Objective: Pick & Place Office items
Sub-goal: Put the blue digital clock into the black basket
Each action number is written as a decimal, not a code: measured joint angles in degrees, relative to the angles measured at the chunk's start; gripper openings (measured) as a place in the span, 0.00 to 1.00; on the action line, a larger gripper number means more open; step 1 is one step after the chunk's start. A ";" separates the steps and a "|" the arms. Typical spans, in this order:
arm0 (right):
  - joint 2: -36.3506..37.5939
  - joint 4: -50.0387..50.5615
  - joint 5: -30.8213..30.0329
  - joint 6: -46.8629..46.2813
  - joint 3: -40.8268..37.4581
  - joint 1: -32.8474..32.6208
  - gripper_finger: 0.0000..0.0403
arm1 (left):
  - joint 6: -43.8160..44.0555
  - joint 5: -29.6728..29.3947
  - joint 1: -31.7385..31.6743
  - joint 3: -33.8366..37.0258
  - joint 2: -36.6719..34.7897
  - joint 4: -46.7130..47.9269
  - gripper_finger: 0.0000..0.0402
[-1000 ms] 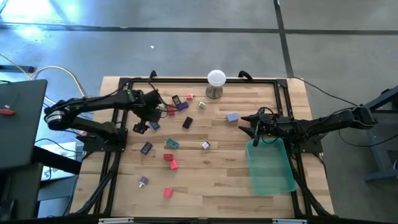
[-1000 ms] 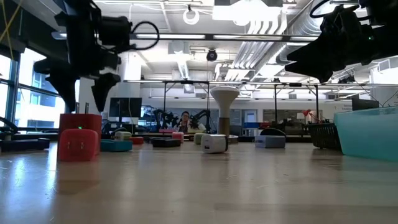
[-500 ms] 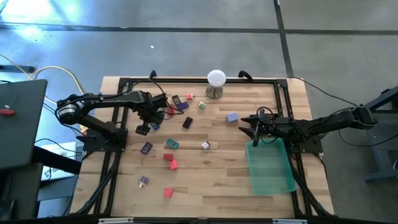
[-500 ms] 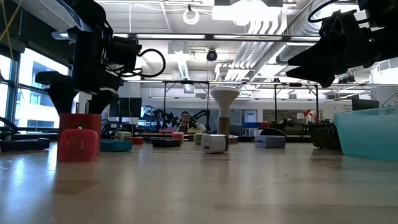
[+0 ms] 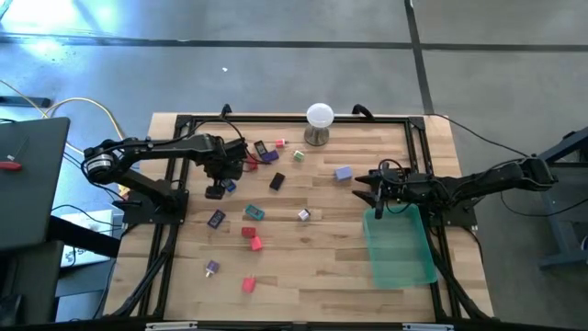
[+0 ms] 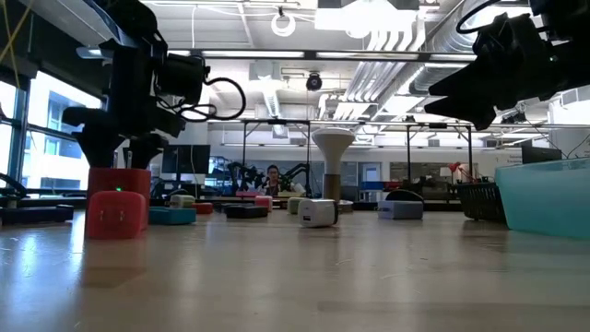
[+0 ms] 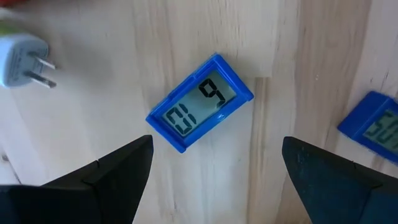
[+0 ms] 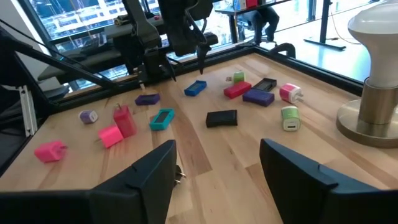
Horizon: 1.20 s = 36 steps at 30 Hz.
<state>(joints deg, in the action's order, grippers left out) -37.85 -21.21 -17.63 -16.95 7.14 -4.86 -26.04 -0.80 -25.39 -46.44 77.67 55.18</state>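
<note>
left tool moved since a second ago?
Yes. The left tool has come down a little and twisted, and is now over a small blue clock.

The left wrist view chops a second blue display piece off at the 3 o'clock edge, so its digits can't be read. In the high view the office items are too tiny to identify, and the left gripper covers whatever sits under it.
</note>
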 joint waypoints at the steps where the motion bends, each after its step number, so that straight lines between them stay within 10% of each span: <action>1: 0.00 0.00 -0.02 0.02 0.00 -0.02 0.55 | 0.47 0.02 0.00 0.00 0.00 0.01 0.87; 36: 0.02 1.36 -0.20 0.02 0.00 -0.02 0.55 | 4.89 1.03 0.00 0.00 0.00 -1.43 0.87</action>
<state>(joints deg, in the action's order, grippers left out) -37.82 -19.86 -17.82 -16.93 7.14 -4.89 -21.15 0.23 -25.39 -46.44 77.67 53.74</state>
